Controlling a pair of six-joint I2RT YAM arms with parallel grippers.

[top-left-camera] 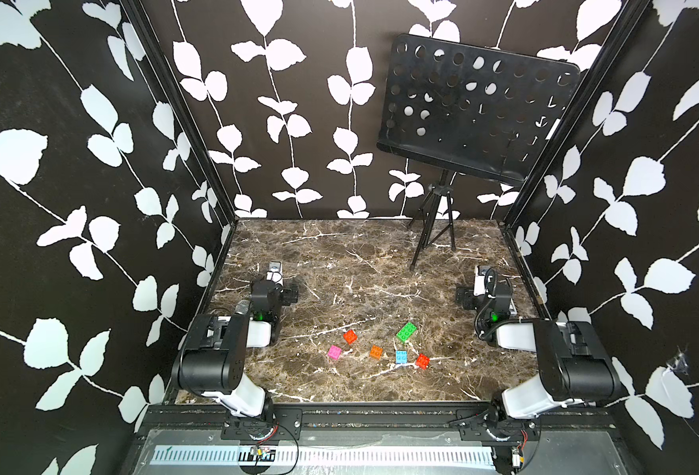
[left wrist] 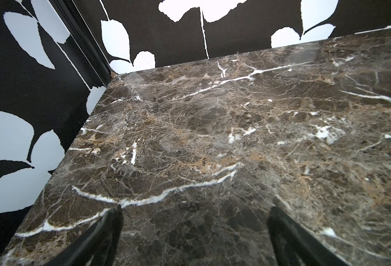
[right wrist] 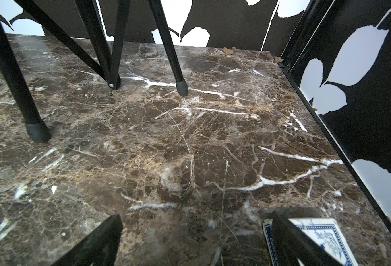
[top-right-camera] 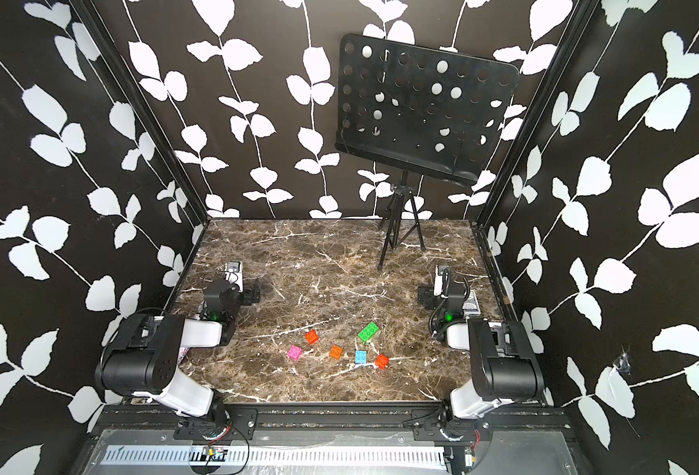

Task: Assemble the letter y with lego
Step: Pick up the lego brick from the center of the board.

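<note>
The lego lies loose on the marble table [top-left-camera: 339,255] near the front, seen in both top views. From left to right there is a pink brick [top-left-camera: 334,352], a red brick [top-left-camera: 350,336], an orange brick [top-left-camera: 376,351], a light blue brick [top-left-camera: 401,356], and a second red brick [top-left-camera: 422,361]. The longer green brick [top-left-camera: 406,332] sits just behind them. All lie apart from one another, and no letter y is in view. My left gripper [left wrist: 195,208] and right gripper [right wrist: 196,215] are both open and empty. They are folded back at the table's sides, far from the bricks.
A black music stand [top-left-camera: 475,111] on a tripod [top-left-camera: 432,234] occupies the back right; its legs [right wrist: 35,131] show in the right wrist view. A blue-and-white card box [right wrist: 316,235] lies under the right gripper's finger. Patterned walls enclose three sides.
</note>
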